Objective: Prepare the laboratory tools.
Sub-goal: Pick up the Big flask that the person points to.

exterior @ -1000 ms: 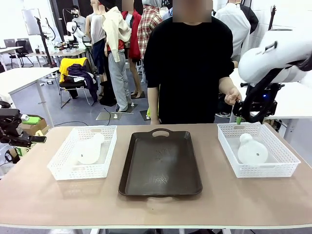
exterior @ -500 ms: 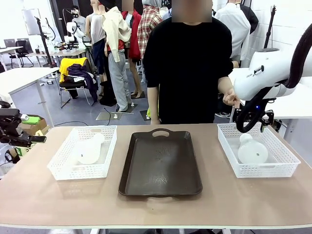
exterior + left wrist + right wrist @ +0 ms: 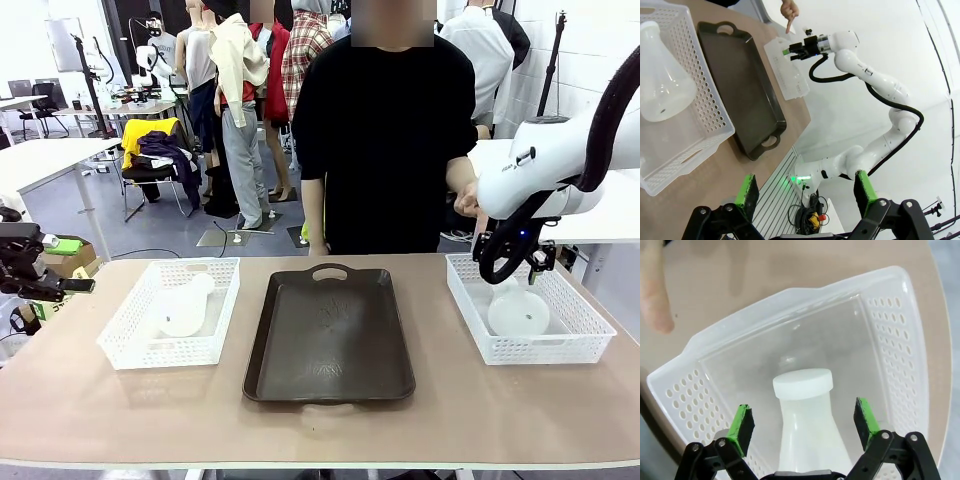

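Observation:
Two translucent white conical flasks lie on their sides in mesh baskets. One flask [image 3: 185, 304] rests in the left basket [image 3: 128, 335]; in the left wrist view this flask [image 3: 661, 82] lies far ahead of my open left gripper [image 3: 807, 187]. My left gripper [image 3: 68, 266] hangs off the table's left end. The other flask [image 3: 518, 311] lies in the right basket [image 3: 585, 330]. My right gripper [image 3: 514, 264] hovers over its neck. In the right wrist view the flask's capped neck [image 3: 803, 384] sits between the open fingers of my right gripper [image 3: 804, 421], and I cannot tell whether they touch it.
A dark brown tray [image 3: 330, 335] lies between the baskets. A person in black stands at the far edge, one hand [image 3: 466, 200] beside my right arm, and a fingertip [image 3: 655, 295] shows past the right basket [image 3: 900, 340]. The table's near strip is bare.
My right arm has swung in and come down from above the right basket's far edge to just over the flask's neck. The left arm has not moved.

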Robot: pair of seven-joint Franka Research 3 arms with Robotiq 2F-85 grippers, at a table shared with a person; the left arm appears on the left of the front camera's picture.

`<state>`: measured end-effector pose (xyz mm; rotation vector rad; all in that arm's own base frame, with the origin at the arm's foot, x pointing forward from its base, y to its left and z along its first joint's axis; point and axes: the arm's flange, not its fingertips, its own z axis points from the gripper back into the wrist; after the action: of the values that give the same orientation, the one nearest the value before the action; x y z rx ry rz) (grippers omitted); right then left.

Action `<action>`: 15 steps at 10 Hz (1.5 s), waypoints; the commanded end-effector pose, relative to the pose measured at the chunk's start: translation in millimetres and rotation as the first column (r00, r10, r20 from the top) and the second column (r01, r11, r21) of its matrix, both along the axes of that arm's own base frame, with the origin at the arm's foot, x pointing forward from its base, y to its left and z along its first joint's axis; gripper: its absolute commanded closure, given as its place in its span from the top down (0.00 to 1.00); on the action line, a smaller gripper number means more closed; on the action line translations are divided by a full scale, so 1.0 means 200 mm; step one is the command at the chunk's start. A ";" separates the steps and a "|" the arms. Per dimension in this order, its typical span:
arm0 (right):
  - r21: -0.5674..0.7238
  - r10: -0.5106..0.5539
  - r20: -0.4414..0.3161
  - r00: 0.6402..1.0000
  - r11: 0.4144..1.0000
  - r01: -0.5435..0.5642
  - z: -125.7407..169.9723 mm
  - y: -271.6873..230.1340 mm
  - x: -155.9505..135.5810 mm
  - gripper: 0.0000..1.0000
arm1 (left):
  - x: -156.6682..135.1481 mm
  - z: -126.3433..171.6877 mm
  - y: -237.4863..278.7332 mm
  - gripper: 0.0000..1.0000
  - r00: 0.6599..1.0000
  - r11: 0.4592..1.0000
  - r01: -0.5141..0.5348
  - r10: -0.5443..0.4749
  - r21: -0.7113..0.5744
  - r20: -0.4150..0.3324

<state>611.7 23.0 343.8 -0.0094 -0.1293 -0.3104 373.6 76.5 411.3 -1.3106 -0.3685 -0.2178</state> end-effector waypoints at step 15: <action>-0.098 0.057 -0.009 0.998 0.994 -0.058 -0.11 -0.01 0.03 0.00 | 0.00 0.01 0.00 1.00 1.000 1.000 -0.004 0.005 -0.017 0.009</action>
<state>615.9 18.5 321.3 -0.0631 -0.1318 -0.2419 373.4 76.8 411.4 -1.3112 -0.3687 -0.2174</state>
